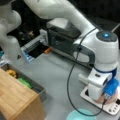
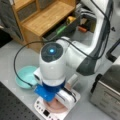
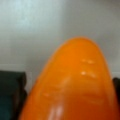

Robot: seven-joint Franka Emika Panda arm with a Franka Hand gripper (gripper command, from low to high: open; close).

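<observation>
A smooth orange, carrot-like object [image 3: 72,82] fills the wrist view, with a dark finger [image 3: 11,95] against its left side and another at the right edge. My gripper [image 3: 66,87] appears shut on it. In both front views the hand points straight down over a white induction cooktop [image 1: 111,108] [image 2: 41,110] that carries a pinkish pan [image 1: 114,96] [image 2: 56,108]. The gripper [image 1: 100,98] [image 2: 58,100] sits just above that pan, its fingertips hidden behind the hand and the blue wrist mount.
A teal bowl [image 1: 80,115] [image 2: 26,76] lies beside the cooktop. A wooden shelf [image 1: 15,97] [image 2: 45,17] stands with a grey bin [image 1: 37,87] holding yellow and green items. A metal appliance [image 1: 62,37] [image 2: 107,92] stands close by. The black cable [image 1: 71,75] loops over the table.
</observation>
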